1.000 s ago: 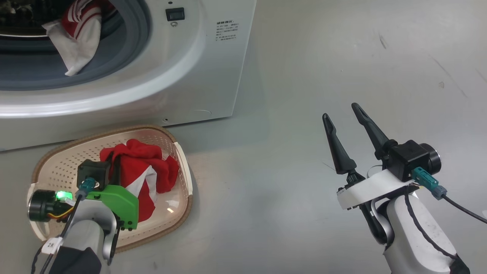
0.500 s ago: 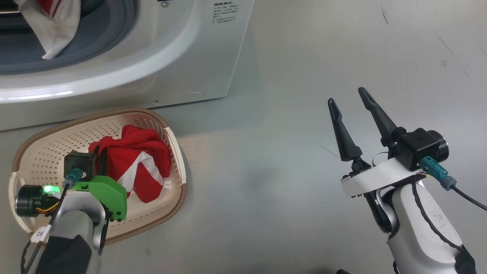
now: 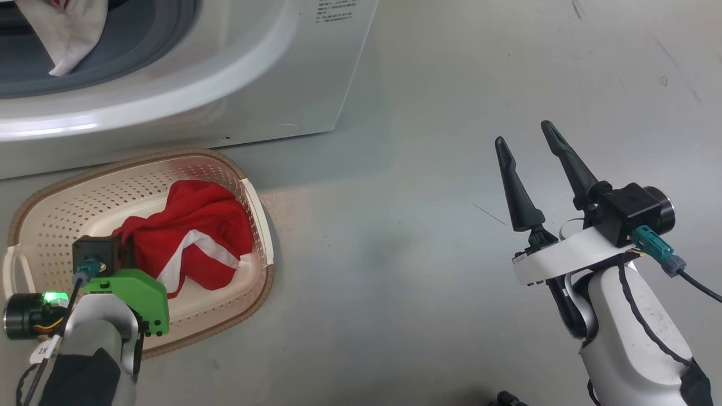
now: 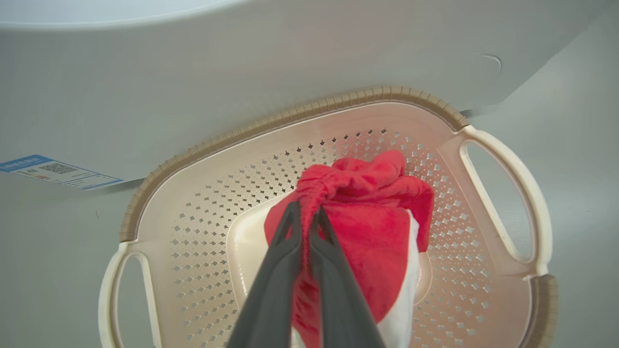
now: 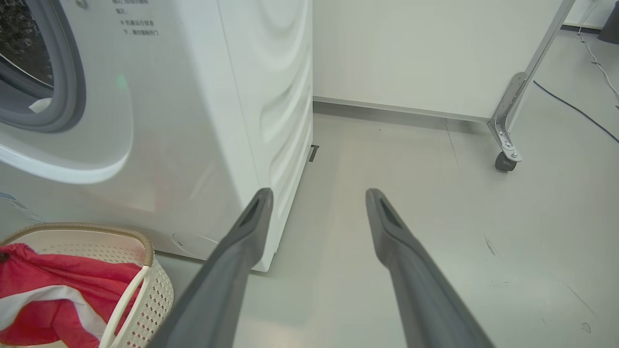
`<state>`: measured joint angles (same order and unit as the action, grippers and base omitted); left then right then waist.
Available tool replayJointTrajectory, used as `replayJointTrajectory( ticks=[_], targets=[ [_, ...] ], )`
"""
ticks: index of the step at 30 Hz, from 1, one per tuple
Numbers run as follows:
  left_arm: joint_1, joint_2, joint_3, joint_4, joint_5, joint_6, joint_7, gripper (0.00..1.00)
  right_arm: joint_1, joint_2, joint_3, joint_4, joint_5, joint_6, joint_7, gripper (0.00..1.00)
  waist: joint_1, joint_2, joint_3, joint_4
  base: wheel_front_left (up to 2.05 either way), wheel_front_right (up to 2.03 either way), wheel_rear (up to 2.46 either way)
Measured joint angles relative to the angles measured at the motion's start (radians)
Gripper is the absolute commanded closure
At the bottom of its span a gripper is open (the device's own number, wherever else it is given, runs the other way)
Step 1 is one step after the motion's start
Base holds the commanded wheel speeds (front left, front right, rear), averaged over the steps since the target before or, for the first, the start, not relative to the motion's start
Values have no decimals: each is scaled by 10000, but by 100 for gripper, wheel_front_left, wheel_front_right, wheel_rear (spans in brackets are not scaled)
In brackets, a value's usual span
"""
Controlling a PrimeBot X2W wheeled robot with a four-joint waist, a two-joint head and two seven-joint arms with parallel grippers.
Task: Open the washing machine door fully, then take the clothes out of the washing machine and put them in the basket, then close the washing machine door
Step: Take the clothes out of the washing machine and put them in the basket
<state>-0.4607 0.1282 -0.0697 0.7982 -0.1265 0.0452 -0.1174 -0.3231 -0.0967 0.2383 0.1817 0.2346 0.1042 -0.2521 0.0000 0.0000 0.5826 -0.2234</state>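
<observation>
The washing machine [image 3: 271, 84] rises just beyond your left gripper [image 4: 305, 209], with its drum mouth open above and ahead and a white-and-red garment [image 3: 67, 34] draped over its grey seal. Directly below that gripper sits the basket [image 4: 290, 123]. The jaws are clamped on a bunched fold of the red garment [image 4: 367, 217], whose bulk lies along the fingers [image 4: 271, 290], inside the basket walls. Your right gripper [image 3: 523, 133] stands spread and empty, well apart over bare floor, so the release looks like the left arm's move.

The washing machine [image 3: 271, 84] gets chopped by the head view's top and left edges, and so does the pale cloth [image 3: 67, 34] hanging in its mouth. Print [image 3: 333, 12] on its front and the blue label [image 4: 58, 172] are too tiny to read.
</observation>
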Motion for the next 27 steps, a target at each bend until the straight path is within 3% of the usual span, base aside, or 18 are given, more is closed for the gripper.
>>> replayJointTrajectory(
  ticks=[5, 6, 7, 8, 9, 27],
  targets=[
    [-212, -44, 104, 378, -109, 75, -161, 100, -7, 4, 4, 0, -25, 2, 0, 0, 0, 0, 53, -2, 0, 0, 0],
    [-212, -44, 104, 378, -109, 75, -161, 95, -7, 4, 4, 0, -25, 2, 0, 0, 0, 0, 53, -2, 0, 0, 0],
    [-240, -65, 107, 420, -125, 82, -215, 61, -10, 6, 4, 0, -44, 2, 0, 0, 0, 0, 60, -3, 0, 0, 0],
    [-281, -84, 102, 477, -123, 82, -259, 18, -12, 6, 0, 0, -56, 2, 0, 0, 0, 0, 66, -2, 0, 0, 0],
    [-332, -100, 94, 545, -123, 86, -270, 0, -15, 6, -4, 0, -58, 2, 0, 0, 0, 0, 71, -1, 0, 0, 0],
    [-824, -259, -113, 1354, -58, 21, -1028, 0, -164, 23, -90, 132, -71, 2, 0, 0, 0, 0, -367, 159, 0, 0, 0]
  ],
)
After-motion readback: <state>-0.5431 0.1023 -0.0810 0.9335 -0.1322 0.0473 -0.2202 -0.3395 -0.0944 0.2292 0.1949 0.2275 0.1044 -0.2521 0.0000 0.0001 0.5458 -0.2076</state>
